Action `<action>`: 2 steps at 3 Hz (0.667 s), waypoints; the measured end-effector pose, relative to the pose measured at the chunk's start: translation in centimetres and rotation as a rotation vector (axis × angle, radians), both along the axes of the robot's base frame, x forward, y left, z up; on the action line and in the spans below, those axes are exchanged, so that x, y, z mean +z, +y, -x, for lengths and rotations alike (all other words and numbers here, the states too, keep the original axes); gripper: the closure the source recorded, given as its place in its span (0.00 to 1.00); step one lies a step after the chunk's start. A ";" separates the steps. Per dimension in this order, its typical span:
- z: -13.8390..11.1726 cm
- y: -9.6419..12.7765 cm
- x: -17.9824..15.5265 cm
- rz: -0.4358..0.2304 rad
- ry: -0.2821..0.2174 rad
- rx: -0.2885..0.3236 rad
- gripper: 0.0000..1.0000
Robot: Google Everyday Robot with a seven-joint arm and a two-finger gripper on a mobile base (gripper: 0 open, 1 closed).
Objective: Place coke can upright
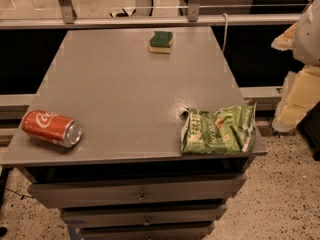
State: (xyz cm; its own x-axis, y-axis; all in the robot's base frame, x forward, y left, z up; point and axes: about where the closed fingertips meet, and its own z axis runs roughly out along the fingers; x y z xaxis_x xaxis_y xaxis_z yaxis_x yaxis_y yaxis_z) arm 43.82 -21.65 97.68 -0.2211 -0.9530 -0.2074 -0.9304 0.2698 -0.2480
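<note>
Red coke can (51,128) lies sideways, axis left-right, silver top rightward; gripper (297,101) beyond table's (125,84) right edge, state unclear.

Grey bench (125,94) fills mid frame, w/ drawers (140,194) under its front. On top: coke can (51,128) on its side, lower left, near front edge, silver top facing right. Green chip bag (219,130) flat, lower right, at front edge. Green/yellow sponge (161,41) top centre, near back edge. All 3 well apart. End effector in view at right edge.
</note>
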 end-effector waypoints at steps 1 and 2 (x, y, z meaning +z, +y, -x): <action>-0.1 0.2 0.1 -0.003 -0.005 0.000 0.00; -0.9 4.6 0.9 -0.060 -0.018 0.028 0.00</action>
State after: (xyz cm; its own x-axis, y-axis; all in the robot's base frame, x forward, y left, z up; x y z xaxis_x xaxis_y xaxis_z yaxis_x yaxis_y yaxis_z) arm 44.68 -17.09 98.60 -0.1899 -0.9446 -0.2676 -0.9333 0.2583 -0.2494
